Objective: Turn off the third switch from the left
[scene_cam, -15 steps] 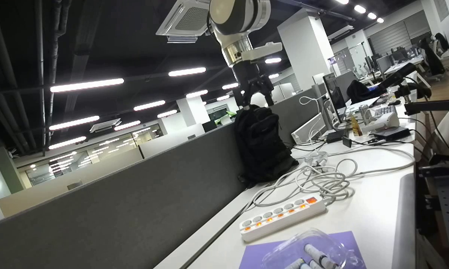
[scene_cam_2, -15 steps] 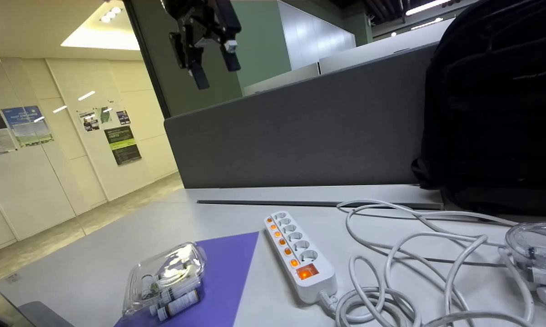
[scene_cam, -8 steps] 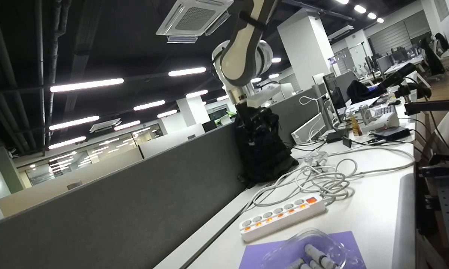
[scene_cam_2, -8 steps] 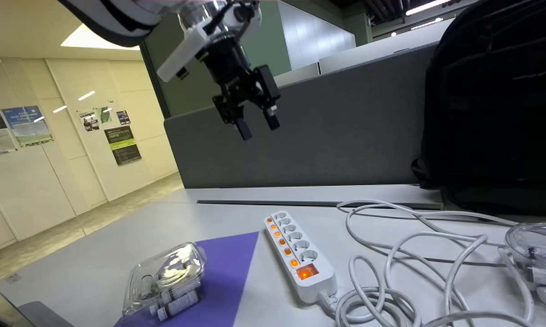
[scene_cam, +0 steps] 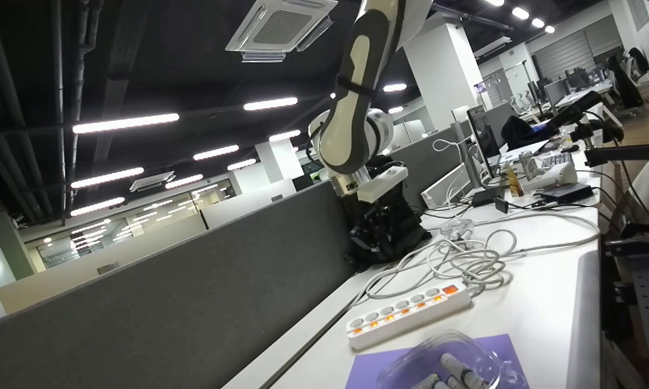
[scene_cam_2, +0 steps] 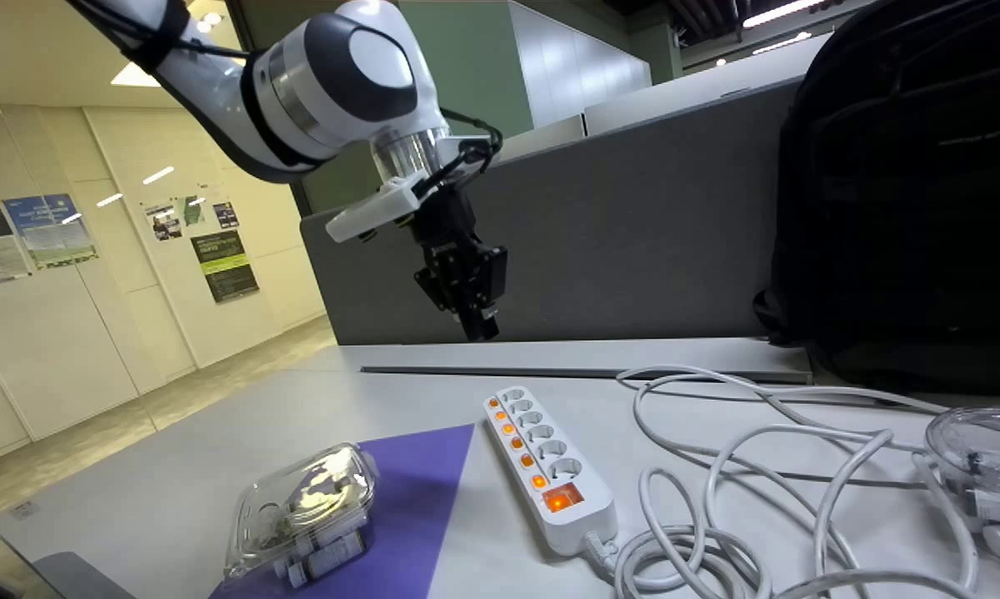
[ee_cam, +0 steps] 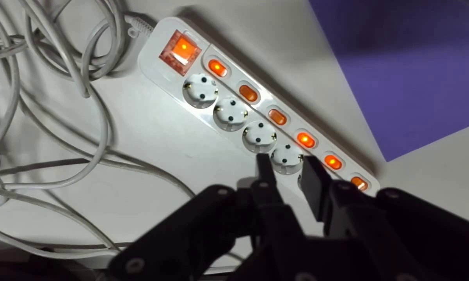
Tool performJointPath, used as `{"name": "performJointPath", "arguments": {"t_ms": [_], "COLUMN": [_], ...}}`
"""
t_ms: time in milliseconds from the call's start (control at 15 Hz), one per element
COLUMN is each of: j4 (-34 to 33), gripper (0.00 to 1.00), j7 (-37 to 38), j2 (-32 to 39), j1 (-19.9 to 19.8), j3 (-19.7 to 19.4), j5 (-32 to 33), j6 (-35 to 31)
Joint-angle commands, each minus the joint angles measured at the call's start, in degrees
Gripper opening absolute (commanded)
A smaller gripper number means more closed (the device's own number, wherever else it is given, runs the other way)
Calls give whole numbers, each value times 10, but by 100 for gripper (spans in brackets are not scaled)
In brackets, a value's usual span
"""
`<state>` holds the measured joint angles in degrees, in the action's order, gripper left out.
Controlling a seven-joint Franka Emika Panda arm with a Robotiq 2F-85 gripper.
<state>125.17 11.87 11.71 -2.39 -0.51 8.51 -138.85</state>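
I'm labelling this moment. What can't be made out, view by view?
Wrist view: socket farthest from large switch, hidden behind gripper.
Both exterior views: tilt of the small switches, too small to judge.
An exterior view: lower part of the clear container, cut off by bottom edge.
An exterior view: print on tubes, too small.
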Motion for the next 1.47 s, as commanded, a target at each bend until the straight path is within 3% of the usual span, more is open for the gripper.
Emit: {"name": "performJointPath", "arguments": {"t_ms": [0,267,333,600,1400], "j4": [-48,-95,-57,-79,-73], "gripper": [1,0,1,0,0], "j7": [3,-4,-5,-7,1], "j2": [50,97,72,95,159], "j1": [16,22,25,26,36], "j3": [-6,-7,-9,-10,-26], "j5": [-18,-40,-33,-37,-34], "j6": [3,19,0,2,-80]}}
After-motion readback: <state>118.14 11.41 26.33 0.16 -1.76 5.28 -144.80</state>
